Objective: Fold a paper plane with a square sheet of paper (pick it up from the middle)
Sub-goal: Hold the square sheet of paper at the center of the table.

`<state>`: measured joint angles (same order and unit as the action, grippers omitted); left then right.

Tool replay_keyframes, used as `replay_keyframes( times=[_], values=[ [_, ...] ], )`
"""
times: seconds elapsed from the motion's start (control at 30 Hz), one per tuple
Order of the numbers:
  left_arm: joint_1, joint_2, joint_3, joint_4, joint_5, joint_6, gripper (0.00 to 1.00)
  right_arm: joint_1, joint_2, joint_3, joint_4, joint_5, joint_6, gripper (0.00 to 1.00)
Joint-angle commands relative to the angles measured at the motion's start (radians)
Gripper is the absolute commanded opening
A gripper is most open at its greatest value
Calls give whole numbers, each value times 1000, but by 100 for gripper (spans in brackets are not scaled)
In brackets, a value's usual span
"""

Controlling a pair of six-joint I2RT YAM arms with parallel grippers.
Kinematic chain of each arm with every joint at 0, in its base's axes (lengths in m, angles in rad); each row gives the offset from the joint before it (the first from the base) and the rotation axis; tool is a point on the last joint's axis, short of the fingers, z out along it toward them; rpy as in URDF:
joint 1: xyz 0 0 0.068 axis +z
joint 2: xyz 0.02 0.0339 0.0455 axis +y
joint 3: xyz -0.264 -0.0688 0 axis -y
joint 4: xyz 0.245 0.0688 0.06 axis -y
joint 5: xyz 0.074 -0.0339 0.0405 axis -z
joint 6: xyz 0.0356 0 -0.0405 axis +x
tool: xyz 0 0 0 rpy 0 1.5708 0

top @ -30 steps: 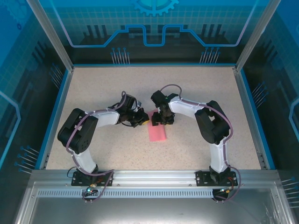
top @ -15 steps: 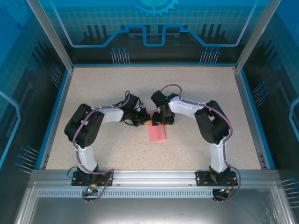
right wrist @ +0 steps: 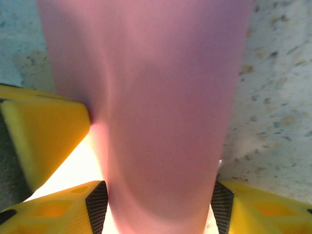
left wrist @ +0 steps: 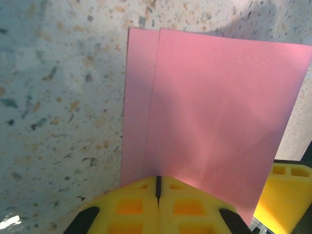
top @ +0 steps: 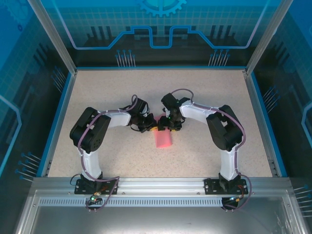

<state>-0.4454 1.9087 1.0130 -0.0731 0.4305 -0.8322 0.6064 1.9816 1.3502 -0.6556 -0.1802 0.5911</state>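
My left pincer (top: 148,127) is clenched tight, its yellow tips pressed together right at one edge of the pink sheet of paper (top: 164,140) and touching it. The sheet's doubled over, top layer a bit offset, sitting mid-way across the speckled table (top: 112,92). My right pincer (top: 168,127) is just beside, fingers apart with the paper filling the gap pad to pad. Honestly can't tell if that's a real grip.
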Motion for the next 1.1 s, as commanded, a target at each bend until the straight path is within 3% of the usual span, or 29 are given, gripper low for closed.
replay_keyframes(
  times=[0.0,0.17,0.37,0.53,0.83,1.07],
  values=[
    [-6,20,4,-104,-58,34,0,-43,-43,-22,15,-134,-59,62],
    [-7,18,2,-109,-66,42,0,-112,-34,-62,22,-185,-92,61],
    [-7,21,4,-112,-66,51,0,-122,22,-48,12,-222,-136,58],
    [-6,21,12,-117,-61,57,0,-122,73,-37,7,-196,-137,51],
    [-6,-40,48,-117,-37,77,0,-111,116,-67,27,-116,-125,48],
    [-4,-139,77,-144,-57,76,16,-104,138,-83,42,-59,-115,47]
  ],
)
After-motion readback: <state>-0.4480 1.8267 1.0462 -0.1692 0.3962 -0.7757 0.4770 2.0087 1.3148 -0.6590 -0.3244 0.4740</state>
